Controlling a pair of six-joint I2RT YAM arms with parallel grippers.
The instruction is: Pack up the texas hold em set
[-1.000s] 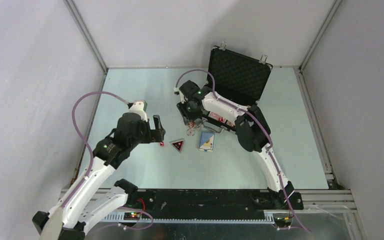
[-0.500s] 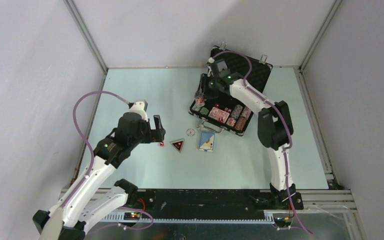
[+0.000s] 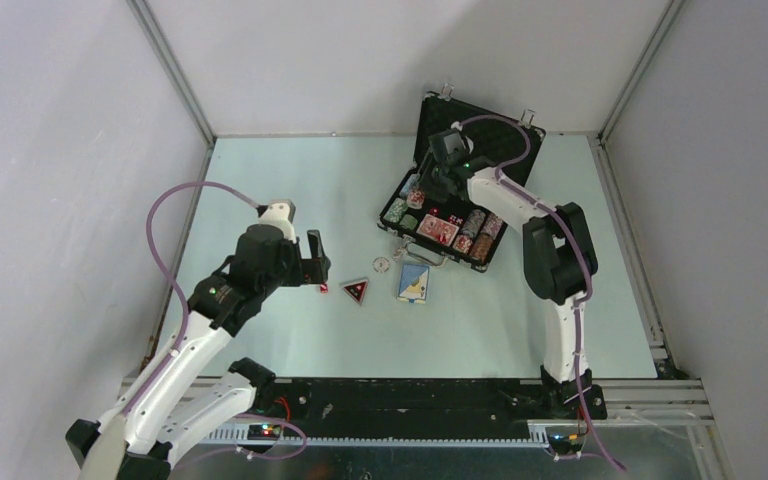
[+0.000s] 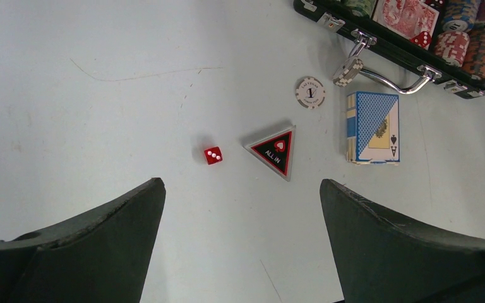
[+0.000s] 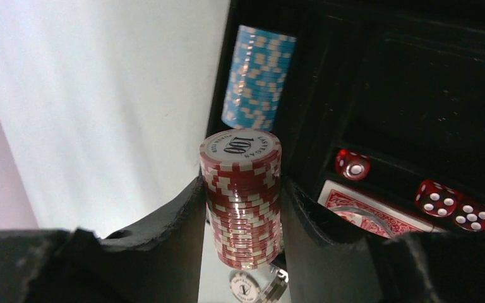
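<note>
The black briefcase [image 3: 480, 140] lies open at the back right of the table, with chip stacks and a red card deck [image 3: 438, 229] in its tray. My right gripper [image 5: 243, 189] is shut on a red/white chip stack [image 5: 242, 199] and holds it upright over the left part of the case. A blue chip stack [image 5: 257, 76] lies just beyond it. Red dice [image 5: 429, 192] sit in a slot of the case. My left gripper [image 4: 241, 184] hangs open over the bare table. Ahead of it lie a red die [image 4: 213, 155], the black triangle [image 4: 274, 149], the white button [image 4: 310, 92] and the blue deck [image 4: 374, 126].
The briefcase's silver handle [image 4: 391, 79] sticks out towards the loose pieces, with a small grey chip stack [image 4: 348, 71] leaning on it. Grey walls close in the table on three sides. The lid stands upright at the back.
My right arm has swung from the table in front of the case up and back over its left part, carrying the red/white chip stack. The left arm has not moved.
</note>
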